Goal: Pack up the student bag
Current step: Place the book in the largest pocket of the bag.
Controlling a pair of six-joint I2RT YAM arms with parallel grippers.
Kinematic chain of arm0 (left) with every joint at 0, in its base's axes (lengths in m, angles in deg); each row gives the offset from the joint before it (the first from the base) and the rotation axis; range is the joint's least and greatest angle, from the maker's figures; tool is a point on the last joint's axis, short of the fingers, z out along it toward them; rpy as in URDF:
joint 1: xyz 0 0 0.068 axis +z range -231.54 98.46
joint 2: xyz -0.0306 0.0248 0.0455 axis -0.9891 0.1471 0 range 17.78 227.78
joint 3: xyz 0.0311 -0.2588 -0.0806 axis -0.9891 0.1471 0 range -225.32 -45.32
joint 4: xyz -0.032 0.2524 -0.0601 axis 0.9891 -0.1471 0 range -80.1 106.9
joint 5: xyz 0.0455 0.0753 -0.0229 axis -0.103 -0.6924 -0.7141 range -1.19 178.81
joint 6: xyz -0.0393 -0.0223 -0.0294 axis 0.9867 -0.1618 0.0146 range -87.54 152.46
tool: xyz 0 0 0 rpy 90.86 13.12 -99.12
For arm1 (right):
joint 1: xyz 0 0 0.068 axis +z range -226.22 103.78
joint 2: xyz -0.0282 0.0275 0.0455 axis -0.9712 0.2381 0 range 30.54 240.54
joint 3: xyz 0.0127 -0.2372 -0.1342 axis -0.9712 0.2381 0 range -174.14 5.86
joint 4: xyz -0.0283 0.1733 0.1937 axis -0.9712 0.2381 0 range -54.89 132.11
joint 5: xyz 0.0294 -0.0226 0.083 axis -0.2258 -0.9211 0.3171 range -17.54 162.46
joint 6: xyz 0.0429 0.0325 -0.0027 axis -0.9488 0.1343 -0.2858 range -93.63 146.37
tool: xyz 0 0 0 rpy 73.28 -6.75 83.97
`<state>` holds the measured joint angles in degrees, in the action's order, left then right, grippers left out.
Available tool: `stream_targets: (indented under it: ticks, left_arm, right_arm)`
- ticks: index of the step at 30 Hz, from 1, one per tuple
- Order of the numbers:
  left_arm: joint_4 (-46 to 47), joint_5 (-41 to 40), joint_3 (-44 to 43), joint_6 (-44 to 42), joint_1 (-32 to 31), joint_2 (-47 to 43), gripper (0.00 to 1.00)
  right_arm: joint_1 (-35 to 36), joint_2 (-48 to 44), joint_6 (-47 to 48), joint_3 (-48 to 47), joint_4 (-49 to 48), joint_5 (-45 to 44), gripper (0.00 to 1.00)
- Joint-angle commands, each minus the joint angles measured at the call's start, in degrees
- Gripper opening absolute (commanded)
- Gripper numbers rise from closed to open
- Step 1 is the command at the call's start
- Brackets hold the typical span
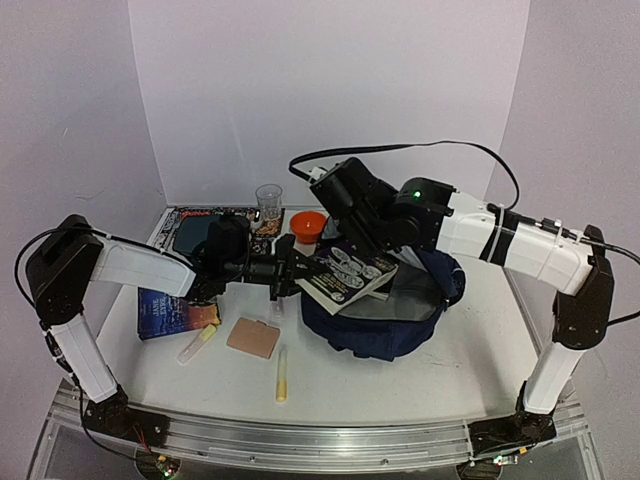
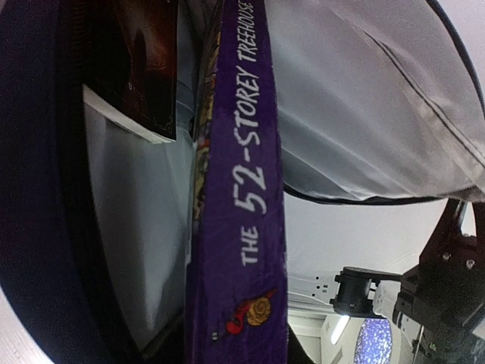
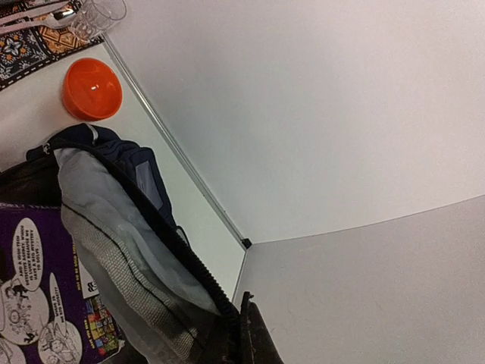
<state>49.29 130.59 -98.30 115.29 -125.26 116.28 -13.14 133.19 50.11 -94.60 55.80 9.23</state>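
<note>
The student bag (image 1: 372, 332), navy with a pale grey lining (image 2: 364, 98), lies open in the middle of the table. My left gripper (image 1: 291, 270) is shut on a purple book, "The 52-Storey Treehouse" (image 2: 242, 189), and holds it at the bag's mouth, its back cover (image 1: 345, 275) facing up. A second, dark-covered book (image 2: 144, 68) sits inside the bag beside it. My right gripper (image 3: 244, 335) is shut on the bag's zipped rim (image 3: 193, 262) and holds that edge up over the opening. The left fingers hardly show in the left wrist view.
An orange bowl (image 1: 308, 224) and a clear cup (image 1: 268, 200) stand behind the bag, next to a patterned mat (image 1: 205, 228). On the near left lie a blue book (image 1: 175, 312), a tan square pad (image 1: 252, 337) and two yellow-tipped markers (image 1: 281, 373) (image 1: 197, 343).
</note>
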Motion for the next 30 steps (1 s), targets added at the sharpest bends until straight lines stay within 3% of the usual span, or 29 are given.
stream_targets:
  ticks: [1,18,25,30]
  left_arm:
    - [5.1,-2.02,-4.68,2.88,-0.13,1.52,0.0]
    - [4.85,-21.54,-10.28,3.88,-0.61,10.71,0.01]
    - [4.3,-25.0,-12.62,2.64,-2.57,15.27,0.16]
    - [0.78,-28.06,-12.73,-2.8,-4.15,15.67,0.36]
  right_arm:
    - [1.83,-3.73,2.93,-2.44,-9.68,-2.9,0.0]
    - [7.97,0.05,-7.09,-1.32,-9.9,5.33,0.0]
    - [8.14,2.89,-8.71,-3.33,-9.35,5.96,0.0]
    - [8.1,3.86,-9.0,-2.65,-9.34,6.23,0.0]
